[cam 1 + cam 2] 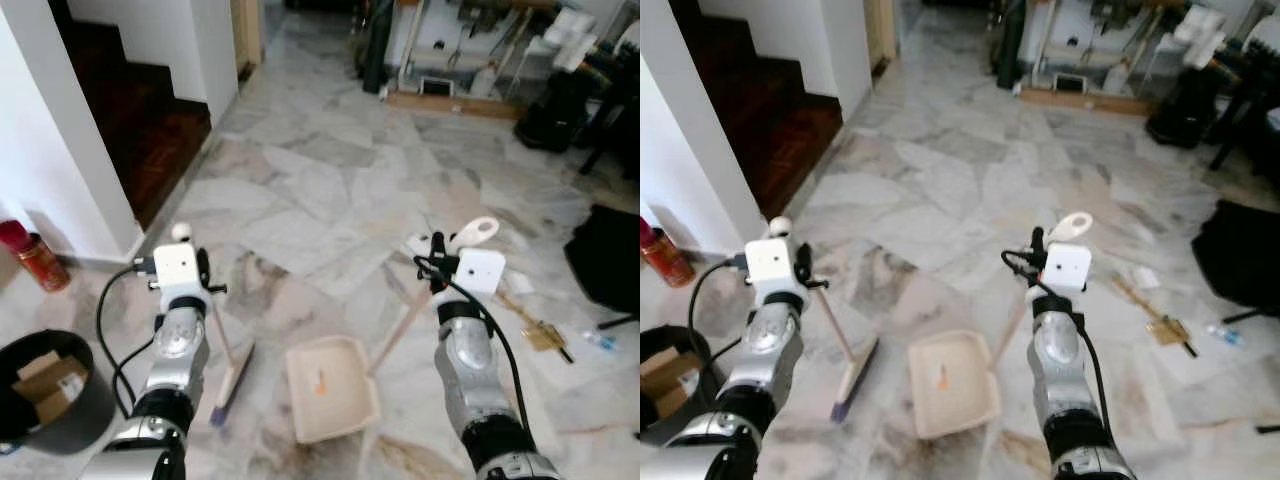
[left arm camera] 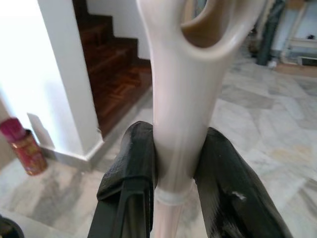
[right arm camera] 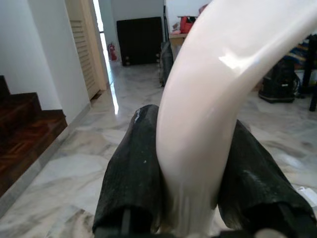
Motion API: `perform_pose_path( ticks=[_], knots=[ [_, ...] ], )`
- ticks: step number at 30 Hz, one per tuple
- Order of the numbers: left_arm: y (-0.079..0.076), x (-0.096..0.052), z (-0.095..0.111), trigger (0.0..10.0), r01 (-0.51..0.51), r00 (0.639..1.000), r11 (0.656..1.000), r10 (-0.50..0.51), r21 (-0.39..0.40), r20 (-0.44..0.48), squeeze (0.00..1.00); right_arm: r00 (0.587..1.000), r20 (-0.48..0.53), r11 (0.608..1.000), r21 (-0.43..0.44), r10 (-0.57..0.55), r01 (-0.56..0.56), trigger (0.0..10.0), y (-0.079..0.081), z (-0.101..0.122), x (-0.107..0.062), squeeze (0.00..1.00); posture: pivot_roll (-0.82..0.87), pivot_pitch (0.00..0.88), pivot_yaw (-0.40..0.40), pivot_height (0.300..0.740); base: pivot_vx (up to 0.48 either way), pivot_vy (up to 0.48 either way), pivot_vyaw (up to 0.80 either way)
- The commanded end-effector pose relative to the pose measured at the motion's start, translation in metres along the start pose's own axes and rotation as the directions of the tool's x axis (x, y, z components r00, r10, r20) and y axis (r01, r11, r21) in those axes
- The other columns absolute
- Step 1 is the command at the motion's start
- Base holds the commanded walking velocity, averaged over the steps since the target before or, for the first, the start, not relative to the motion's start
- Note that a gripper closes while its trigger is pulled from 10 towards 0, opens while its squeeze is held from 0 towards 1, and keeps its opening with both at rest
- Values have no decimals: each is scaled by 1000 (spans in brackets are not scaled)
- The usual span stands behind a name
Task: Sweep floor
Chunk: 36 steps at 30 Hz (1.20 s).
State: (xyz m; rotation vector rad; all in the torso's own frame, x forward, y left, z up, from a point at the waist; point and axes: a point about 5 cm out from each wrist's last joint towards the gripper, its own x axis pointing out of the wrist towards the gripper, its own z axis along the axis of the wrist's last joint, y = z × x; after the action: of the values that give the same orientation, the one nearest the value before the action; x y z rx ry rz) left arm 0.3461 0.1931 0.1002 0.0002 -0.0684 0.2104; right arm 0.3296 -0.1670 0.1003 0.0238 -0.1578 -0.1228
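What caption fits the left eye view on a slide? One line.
Left pincer holds the broom, right pincer the dustpan, on marble floor.

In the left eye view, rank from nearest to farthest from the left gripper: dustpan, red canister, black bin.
From the left gripper:
1. Red canister, to its left by the white wall.
2. Black bin, lower left; nearly level with the canister.
3. Dustpan, lower right on the floor.
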Motion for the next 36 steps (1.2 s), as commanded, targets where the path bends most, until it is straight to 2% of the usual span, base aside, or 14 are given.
perform_pose_path(
  ticks=[1,15,36],
  knots=[
    [-12,7,14,10000,36,998,999,-35,-17,54,0,998,55,999,-21,-35,36,10000,-12,12,7,0,-10,0,-42,740,349,0,0],
    [-18,11,19,10000,55,997,998,-54,-18,58,0,996,66,998,-10,-60,61,10000,-17,15,8,0,-23,0,-26,740,352,0,0],
    [-19,11,19,10000,77,995,997,-77,-9,61,0,996,64,998,7,-68,68,10000,-12,12,5,0,-9,0,-6,740,352,0,0]
  ],
)
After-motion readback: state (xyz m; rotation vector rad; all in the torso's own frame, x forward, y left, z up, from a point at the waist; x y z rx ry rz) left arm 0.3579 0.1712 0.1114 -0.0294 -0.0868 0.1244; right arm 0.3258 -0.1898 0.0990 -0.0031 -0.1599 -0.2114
